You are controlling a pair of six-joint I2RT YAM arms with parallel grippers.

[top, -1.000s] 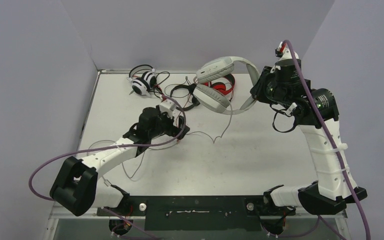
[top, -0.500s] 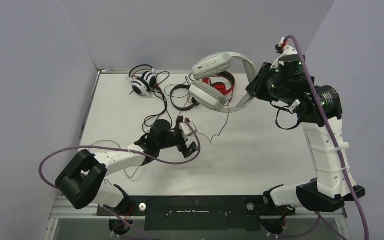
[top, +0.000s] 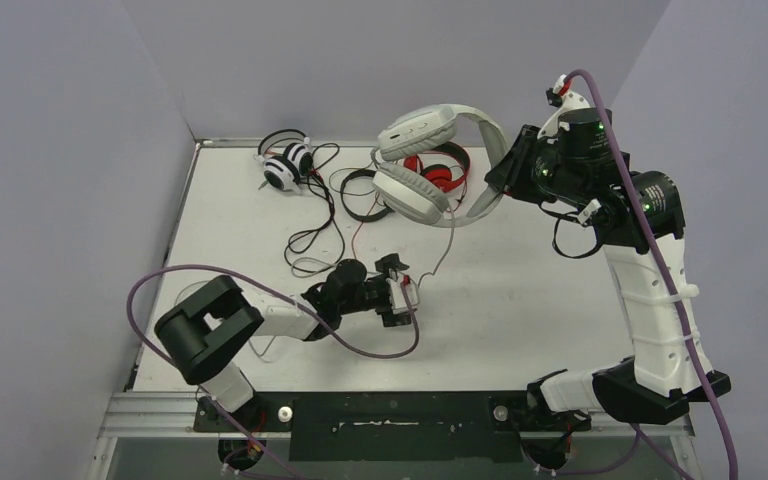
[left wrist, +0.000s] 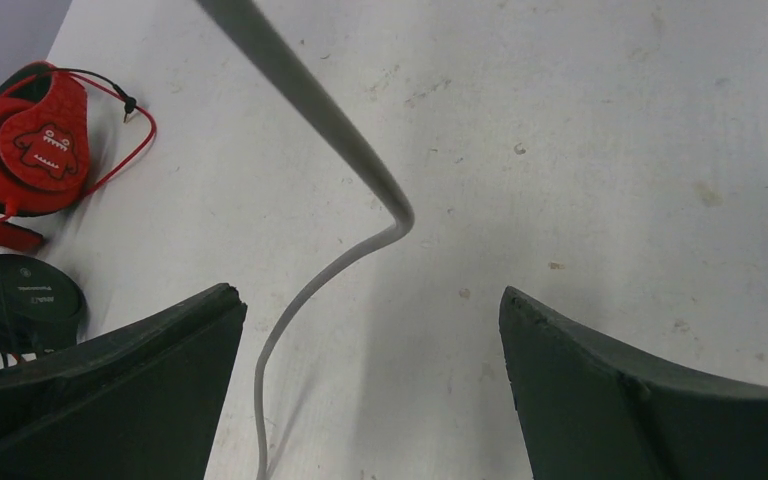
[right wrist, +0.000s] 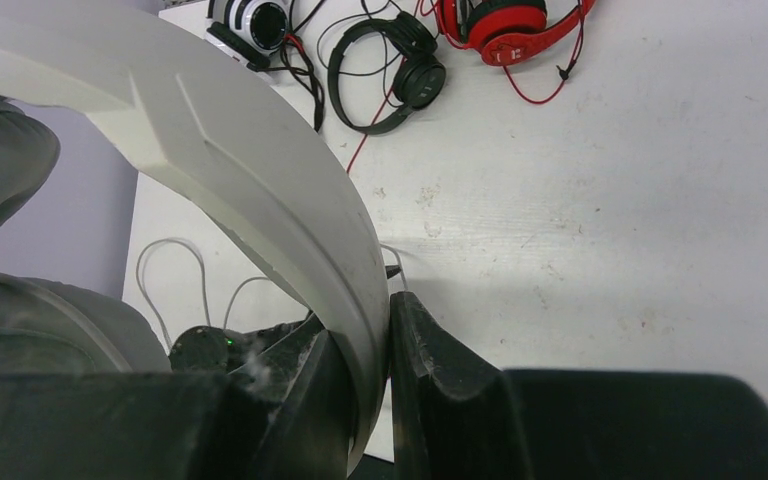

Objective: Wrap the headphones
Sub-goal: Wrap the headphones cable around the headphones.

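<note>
The light grey headphones (top: 422, 165) hang in the air over the back of the table, and my right gripper (top: 498, 188) is shut on their headband (right wrist: 260, 170). Their thin grey cable (top: 438, 255) drops from the ear cups to the table. My left gripper (top: 407, 297) sits low over the table's middle, wide open, its jaws either side of that cable (left wrist: 335, 130) without touching it. In the left wrist view the cable kinks and runs down close to the left finger (left wrist: 130, 380).
At the back lie white-and-black headphones (top: 285, 165), black headphones (top: 365, 195) and red headphones (top: 442, 172), their dark cables tangled (top: 310, 235) toward the middle left. A loop of grey cable (right wrist: 175, 270) lies near the left arm. Walls close the table at the left and back.
My left arm has swung from the back middle toward the front, bringing its open gripper down round the grey cable. My right gripper has carried the grey headphones slightly left and up.
</note>
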